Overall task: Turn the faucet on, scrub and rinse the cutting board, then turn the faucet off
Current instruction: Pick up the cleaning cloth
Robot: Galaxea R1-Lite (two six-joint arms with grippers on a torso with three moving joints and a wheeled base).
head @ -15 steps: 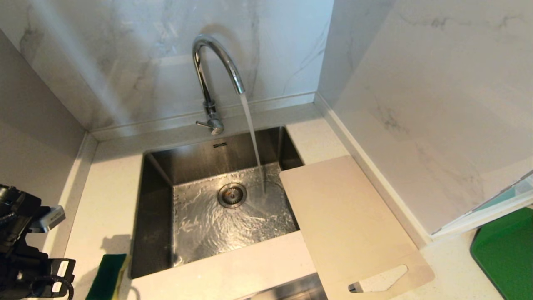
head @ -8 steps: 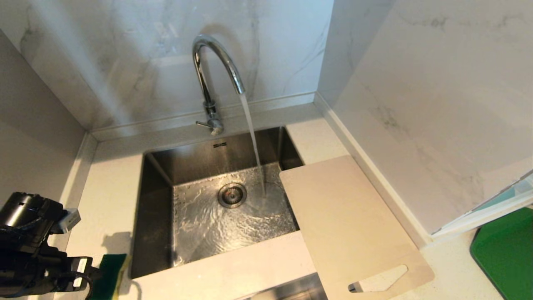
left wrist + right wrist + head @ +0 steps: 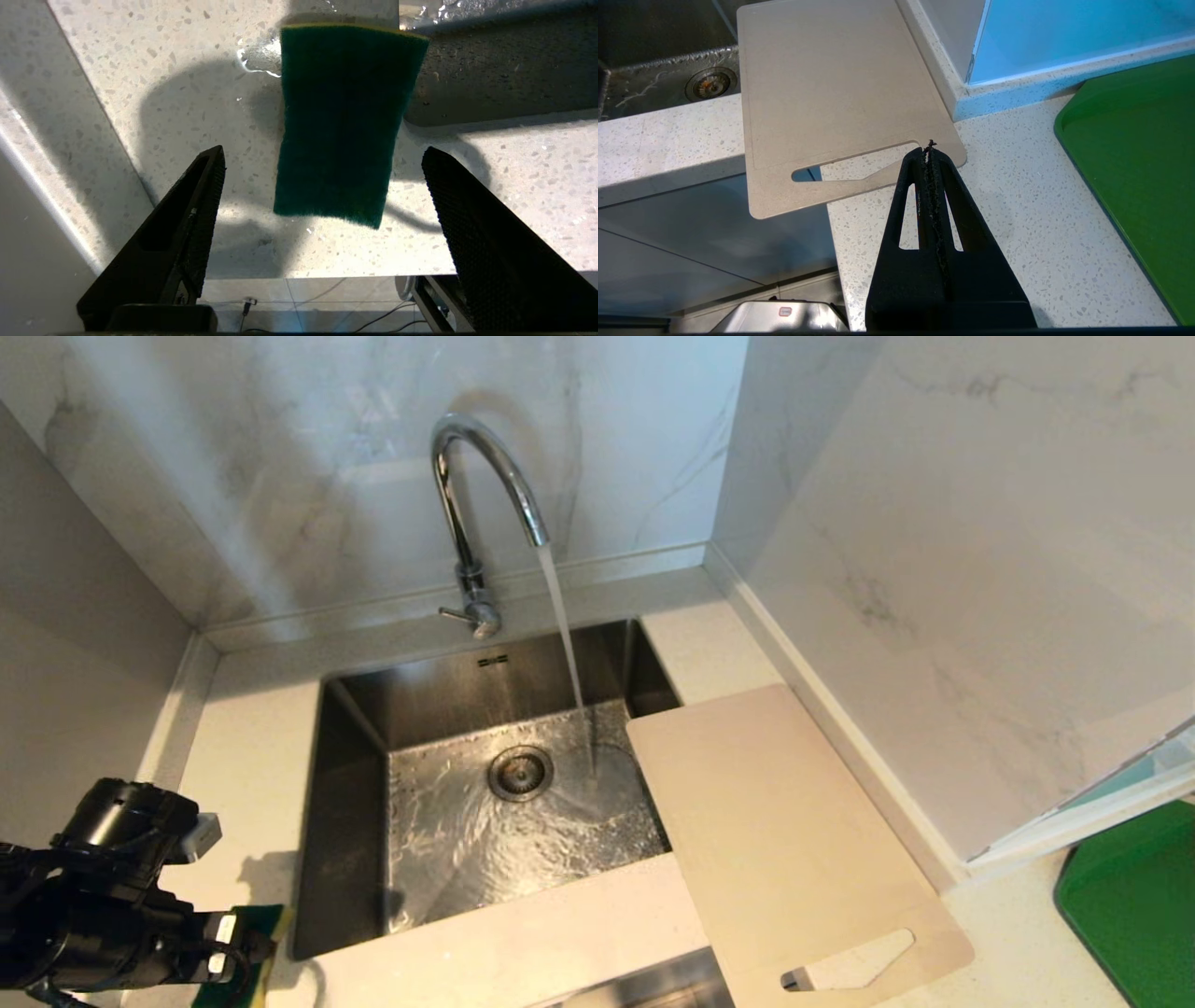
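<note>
The faucet (image 3: 481,513) stands behind the sink (image 3: 355,821) and a stream of water (image 3: 565,644) runs from its spout to the sink floor, just beside the drain (image 3: 520,772). The cutting board (image 3: 784,845) lies flat on the surface (image 3: 243,775) at the right side of the sink; 1 far corner hangs over the basin, and the end with the handle slot (image 3: 854,961) is toward the robot and reaches past the front edge of the surface. The left tool (image 3: 322,186) is at the front left corner of the sink, above a green sponge (image 3: 343,121) that lies on the surface with 1 end at the sink rim. Its 2 fingers (image 3: 187,224) are spread wide, 1 on each side of the sponge, and they are not touching it. A small puddle (image 3: 257,60) shines on the surface next to the sponge. The right tool (image 3: 930,154) is closed with nothing between its fingers, and it is over the surface near the slot end of the board. A bright green mat (image 3: 1139,154) lies on the surface at the far right, apart from the board.
</note>
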